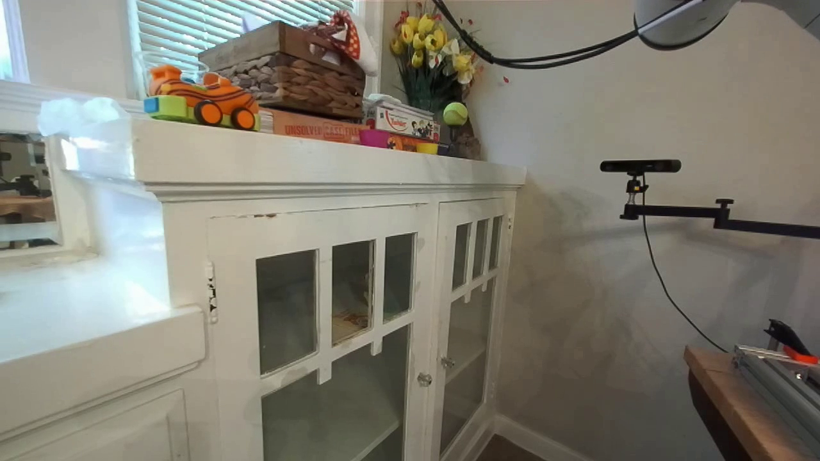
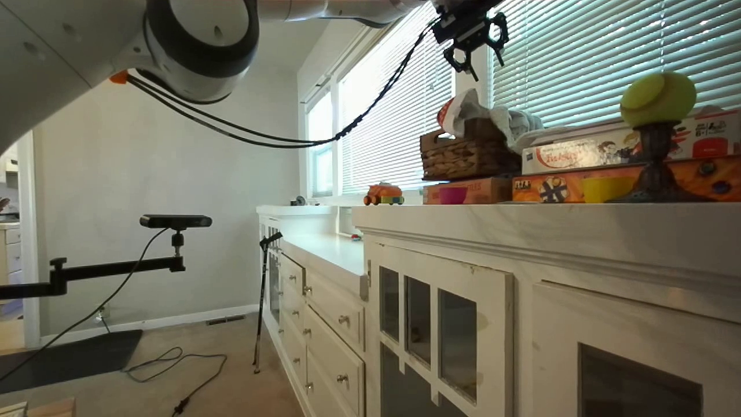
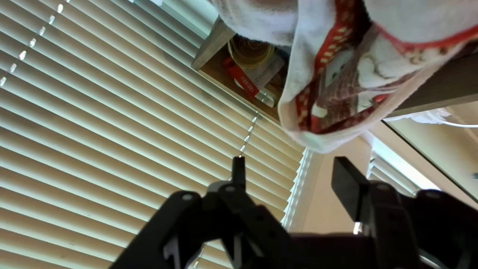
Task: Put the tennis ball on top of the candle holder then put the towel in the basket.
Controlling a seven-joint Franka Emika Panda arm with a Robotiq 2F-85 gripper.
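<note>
The tennis ball (image 1: pixel 455 113) rests on top of the dark candle holder (image 2: pixel 656 165); the ball also shows in an exterior view (image 2: pixel 658 99). The brown woven basket (image 1: pixel 314 80) stands on a box, and it shows in an exterior view (image 2: pixel 463 155) and the wrist view (image 3: pixel 214 43). The white and red towel (image 1: pixel 349 38) lies in the basket's top, with parts sticking up and over the rim; it also shows in an exterior view (image 2: pixel 466 110) and the wrist view (image 3: pixel 336 86). My gripper (image 2: pixel 489 70) is open and empty above the basket; its fingers show in the wrist view (image 3: pixel 289 162).
An orange toy truck (image 1: pixel 202 96) stands on the white cabinet top (image 1: pixel 320 157). Game boxes (image 2: pixel 579 153), small pink (image 2: pixel 452 195) and yellow (image 2: pixel 608 190) cups and a vase of yellow flowers (image 1: pixel 429 57) stand nearby. Window blinds (image 3: pixel 112 130) are close behind the basket.
</note>
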